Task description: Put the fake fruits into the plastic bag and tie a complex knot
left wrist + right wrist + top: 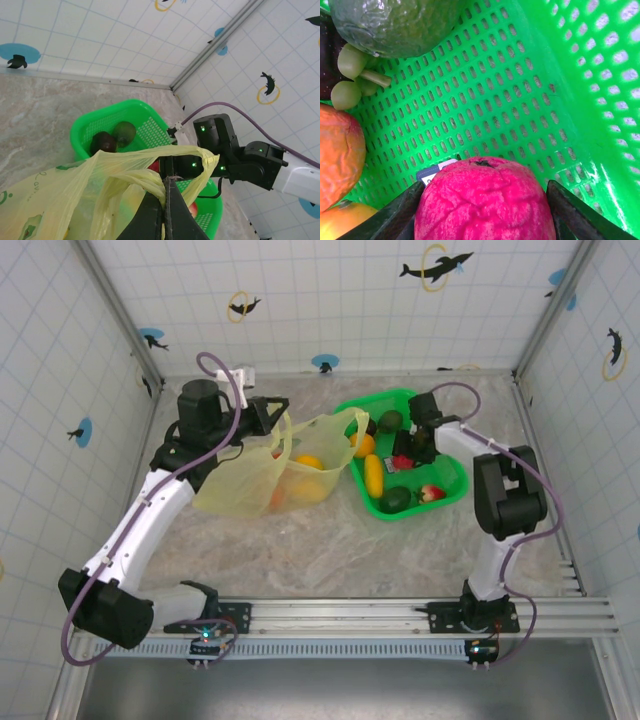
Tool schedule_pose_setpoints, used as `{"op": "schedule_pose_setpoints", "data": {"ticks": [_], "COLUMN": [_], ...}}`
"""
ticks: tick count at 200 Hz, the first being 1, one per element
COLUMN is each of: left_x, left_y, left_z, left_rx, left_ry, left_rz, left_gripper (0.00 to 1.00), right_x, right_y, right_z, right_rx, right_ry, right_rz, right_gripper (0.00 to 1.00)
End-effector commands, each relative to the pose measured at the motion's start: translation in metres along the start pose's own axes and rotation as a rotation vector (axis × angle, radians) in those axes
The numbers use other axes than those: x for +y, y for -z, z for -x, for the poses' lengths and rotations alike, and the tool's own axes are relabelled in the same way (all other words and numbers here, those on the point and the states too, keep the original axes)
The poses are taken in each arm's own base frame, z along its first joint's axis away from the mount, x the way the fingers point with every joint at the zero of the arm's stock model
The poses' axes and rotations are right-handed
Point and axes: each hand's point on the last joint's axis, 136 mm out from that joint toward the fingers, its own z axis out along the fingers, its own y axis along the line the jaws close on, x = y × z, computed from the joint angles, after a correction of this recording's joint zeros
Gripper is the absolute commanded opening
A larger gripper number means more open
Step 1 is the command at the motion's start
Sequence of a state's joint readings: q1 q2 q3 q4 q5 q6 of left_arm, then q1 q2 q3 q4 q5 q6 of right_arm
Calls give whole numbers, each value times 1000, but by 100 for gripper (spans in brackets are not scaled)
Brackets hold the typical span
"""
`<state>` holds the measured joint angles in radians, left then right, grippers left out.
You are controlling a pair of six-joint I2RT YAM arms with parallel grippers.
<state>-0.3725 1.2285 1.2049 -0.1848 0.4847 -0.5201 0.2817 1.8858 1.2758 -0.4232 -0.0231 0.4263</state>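
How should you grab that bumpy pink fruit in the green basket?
Grip the pink fruit across its wide round middle, coming straight down from above. It sits on its side on the floor of the green basket with room on both sides, so the right tool can put one finger on each side.

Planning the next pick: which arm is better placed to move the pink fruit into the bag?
Right. The right gripper flanks the pink fruit in the basket, a finger on each side. The left gripper is shut on the bag, holding its mouth up.
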Motion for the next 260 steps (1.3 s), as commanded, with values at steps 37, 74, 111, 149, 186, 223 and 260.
{"op": "schedule_pose_setpoints", "data": {"ticks": [37, 74, 111, 149, 186, 223, 260], "left_x": [-7, -7, -7, -8, -7, -7, -9], "left_y": [3, 6, 7, 8, 9, 11, 13], "left_z": [7, 9, 9, 10, 10, 11, 13], "left_rx": [-23, -32, -35, -39, -41, -47, -56], "left_ry": [-44, -52, -54, -55, -55, -58, -63], "left_rz": [-8, 1, 3, 7, 14, 18, 19], "left_gripper": [0, 0, 0, 0, 0, 0, 0], "right_x": [18, 47, 100, 179, 237, 254, 252], "right_y": [77, 141, 229, 296, 328, 300, 229], "right_z": [28, 54, 79, 63, 27, 7, -19], "right_rx": [-174, -315, -530, -673, -761, -702, -567], "right_ry": [-47, -35, 48, 213, 412, 467, 471], "right_rz": [135, 280, 443, 615, 675, 653, 595], "right_gripper": [58, 57, 55, 56, 56, 56, 56]}}
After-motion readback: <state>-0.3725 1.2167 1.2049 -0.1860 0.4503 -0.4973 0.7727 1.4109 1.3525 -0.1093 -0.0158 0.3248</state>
